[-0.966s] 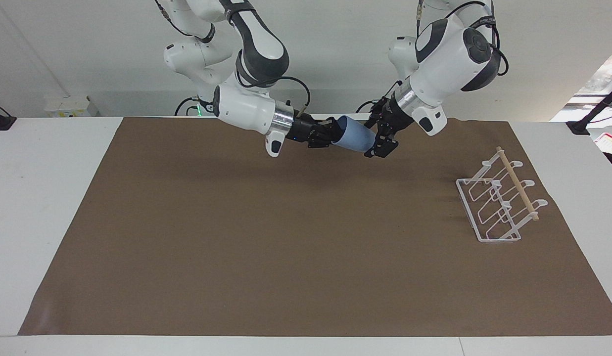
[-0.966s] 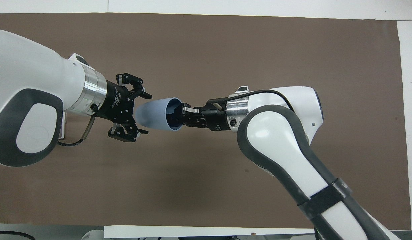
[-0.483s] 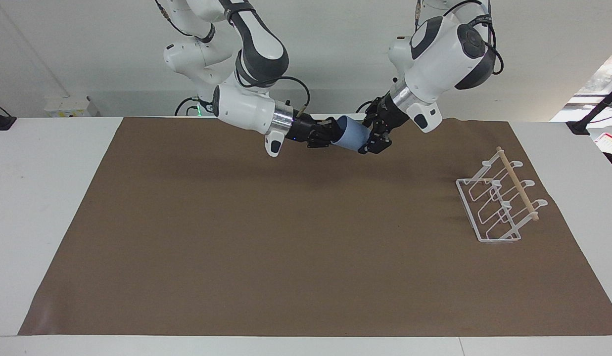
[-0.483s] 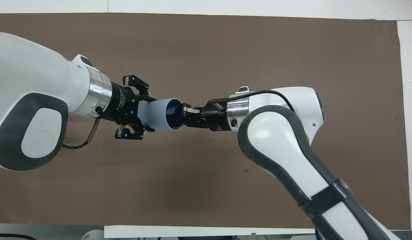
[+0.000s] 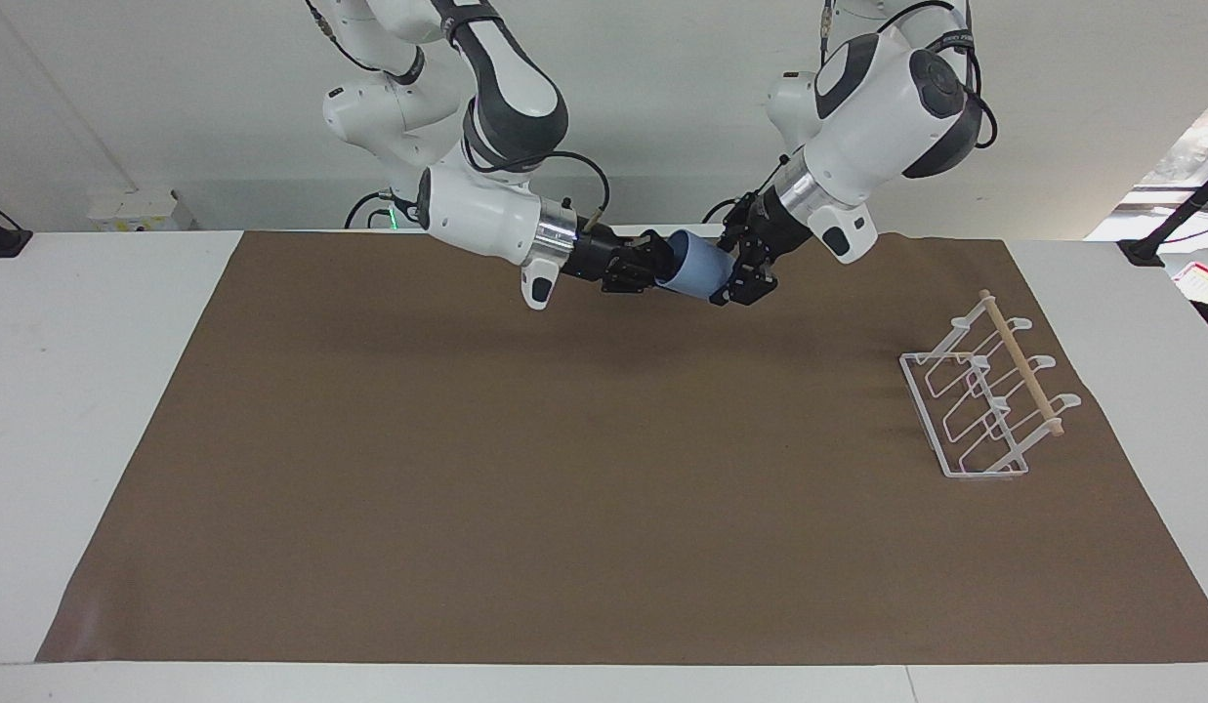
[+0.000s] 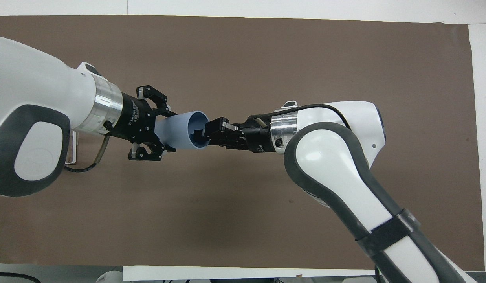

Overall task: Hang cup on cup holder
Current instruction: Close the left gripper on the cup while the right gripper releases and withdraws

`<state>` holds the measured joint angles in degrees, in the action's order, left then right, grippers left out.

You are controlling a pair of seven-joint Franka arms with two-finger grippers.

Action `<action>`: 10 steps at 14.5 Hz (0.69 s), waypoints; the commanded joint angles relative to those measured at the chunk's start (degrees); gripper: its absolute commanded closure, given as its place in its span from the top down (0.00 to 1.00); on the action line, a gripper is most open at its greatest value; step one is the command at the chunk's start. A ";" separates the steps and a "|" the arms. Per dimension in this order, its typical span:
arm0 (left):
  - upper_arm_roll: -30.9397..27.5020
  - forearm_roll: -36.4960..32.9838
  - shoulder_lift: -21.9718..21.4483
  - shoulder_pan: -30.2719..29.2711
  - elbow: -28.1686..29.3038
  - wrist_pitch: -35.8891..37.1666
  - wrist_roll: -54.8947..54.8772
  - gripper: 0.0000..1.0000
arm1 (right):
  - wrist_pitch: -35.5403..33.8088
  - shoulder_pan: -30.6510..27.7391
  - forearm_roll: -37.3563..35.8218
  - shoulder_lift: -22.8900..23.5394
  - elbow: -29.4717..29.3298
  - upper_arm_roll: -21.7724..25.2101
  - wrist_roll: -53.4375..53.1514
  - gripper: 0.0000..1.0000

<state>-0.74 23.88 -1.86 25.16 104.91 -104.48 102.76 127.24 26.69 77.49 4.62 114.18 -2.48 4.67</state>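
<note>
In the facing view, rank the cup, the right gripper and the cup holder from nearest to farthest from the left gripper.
1. The cup: its base sits between the left gripper's fingers, in the air.
2. The right gripper: at the cup's rim end.
3. The cup holder: on the brown mat, toward the left arm's end.

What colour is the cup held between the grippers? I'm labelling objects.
Light blue, plain; the cup shows best in the overhead view.

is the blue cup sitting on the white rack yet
No, the cup is up in the air between the left gripper and the right gripper, well away from the rack.
</note>
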 commanded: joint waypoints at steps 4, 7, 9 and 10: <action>-0.05 -31.63 0.01 -1.70 2.06 3.48 -0.46 0.00 | -7.62 -14.71 -5.48 -4.79 0.43 0.11 -0.10 0.99; 0.04 -53.33 4.57 -0.65 1.88 9.89 2.69 0.00 | -9.81 -23.32 -22.49 -7.43 0.17 0.11 -0.19 0.99; 0.04 -67.75 8.00 1.90 1.79 17.51 4.20 0.00 | -13.66 -27.89 -33.14 -7.79 -1.58 0.11 -0.10 0.99; 0.04 -73.48 8.54 1.99 1.79 19.99 6.12 0.00 | -17.08 -29.83 -39.64 -7.53 -3.68 0.02 -0.10 0.99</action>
<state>-0.67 -39.25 4.38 25.25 107.10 -89.95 105.61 114.15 0.05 46.82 -2.91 113.08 -1.58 4.77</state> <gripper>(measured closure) 0.260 0.004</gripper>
